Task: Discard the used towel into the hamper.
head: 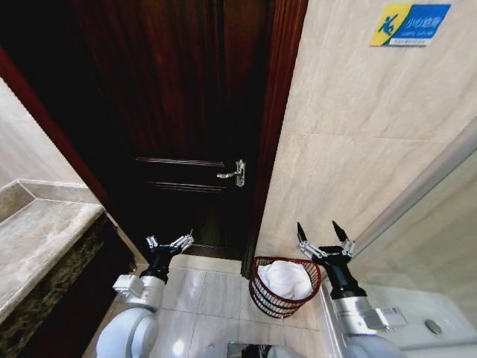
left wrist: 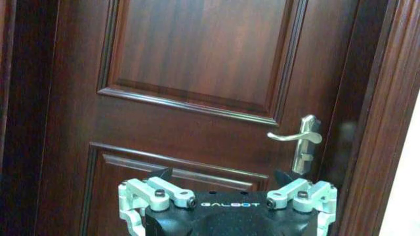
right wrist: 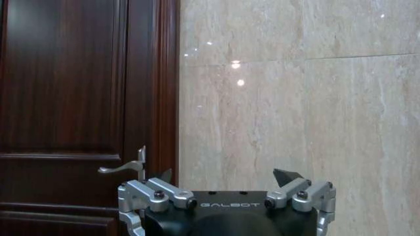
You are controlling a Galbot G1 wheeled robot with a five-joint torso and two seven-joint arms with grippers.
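The hamper (head: 262,298) is a small round reddish-brown wire basket standing on the tiled floor at the foot of the door frame. A white towel (head: 285,280) lies crumpled inside it. My right gripper (head: 322,231) is raised just right of the hamper and above its rim, open and holding nothing. It faces the marble wall in the right wrist view (right wrist: 225,174). My left gripper (head: 170,242) is held up left of the hamper, open and empty. In the left wrist view (left wrist: 225,174) it points at the dark door.
A dark wooden door (head: 186,112) with a silver lever handle (head: 234,173) stands ahead. A stone counter (head: 37,239) runs along the left. A white fixture (head: 425,321) sits at the lower right. Beige marble wall (head: 358,149) carries a blue and yellow sign (head: 410,24).
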